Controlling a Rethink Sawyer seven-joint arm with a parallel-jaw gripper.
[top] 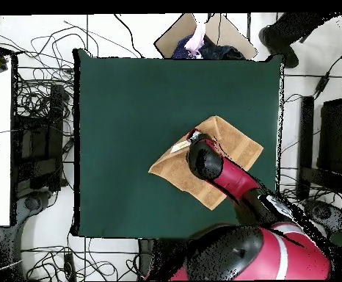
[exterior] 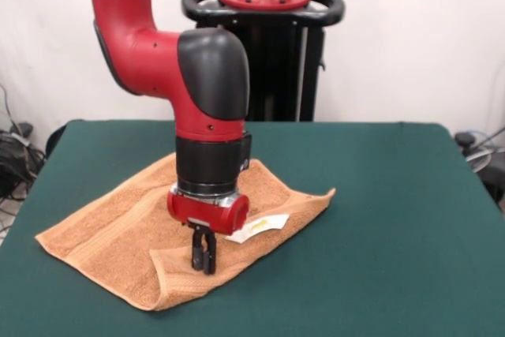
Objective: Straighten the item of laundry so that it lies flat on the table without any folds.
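Orange-tan towel (exterior: 118, 230) folded under nearly closed jaws (exterior: 203, 262) pressing its doubled front flap, white label (exterior: 260, 227) alongside.

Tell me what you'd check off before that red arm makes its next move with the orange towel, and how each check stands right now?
1. Towel flat with no folds: not ok. A flap lies doubled over along its near side in the front view.
2. Gripper down at the cloth: ok. It is at the folded flap, near the white label.
3. Fingers gripping cloth: cannot tell. They look close together, but no pinched fabric shows.
4. Room to spread out: ok. Bare green table lies around the towel.
5. Towel fully on the table: ok. The overhead view shows the towel inside the edges.
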